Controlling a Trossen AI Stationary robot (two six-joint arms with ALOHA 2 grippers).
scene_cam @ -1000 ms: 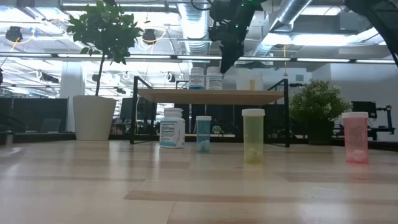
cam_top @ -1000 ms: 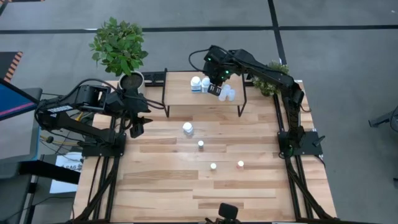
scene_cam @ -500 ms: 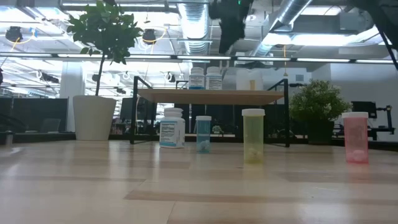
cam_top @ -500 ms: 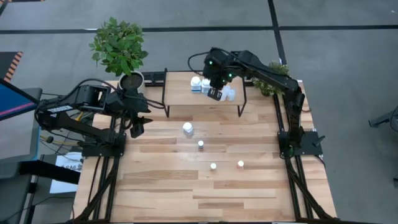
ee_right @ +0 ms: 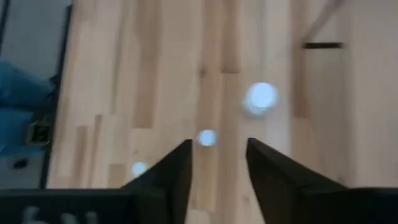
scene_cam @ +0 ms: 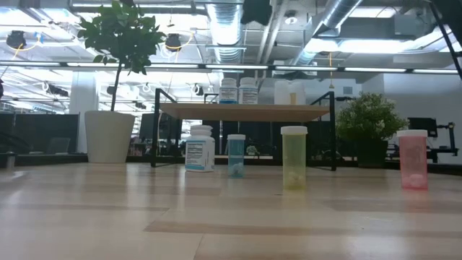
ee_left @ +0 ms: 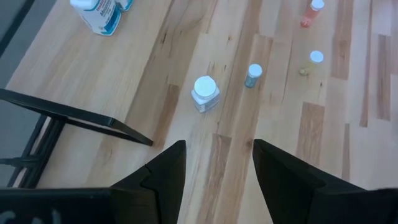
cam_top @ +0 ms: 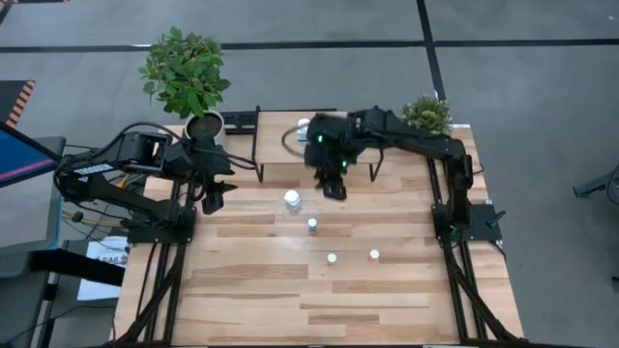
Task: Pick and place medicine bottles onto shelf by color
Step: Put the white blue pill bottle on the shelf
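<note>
The shelf (cam_top: 279,153) stands at the table's far side with two white bottles (scene_cam: 238,90) on its board; my right arm covers much of it from above. On the table stand a white bottle (cam_top: 292,200), a pale-blue bottle (cam_top: 312,225), a yellowish bottle (cam_top: 332,258) and an orange-pink bottle (cam_top: 374,255), each upright on its base. My right gripper (cam_top: 335,188) hangs open and empty above the table just in front of the shelf, right of the white bottle (ee_right: 261,98). My left gripper (cam_top: 213,198) waits open at the table's left, empty (ee_left: 217,171).
A white plant pot (scene_cam: 110,136) with a leafy plant stands at the far left corner, and a smaller green plant (cam_top: 426,114) at the far right. Bare plank tabletop (cam_top: 290,300) stretches toward the near edge.
My right gripper has left the spot above the shelf's board and swung toward the table's near edge and leftward, rising out of the low view, until it hangs in front of the shelf near the white bottle. The bottles have stayed where they were.
</note>
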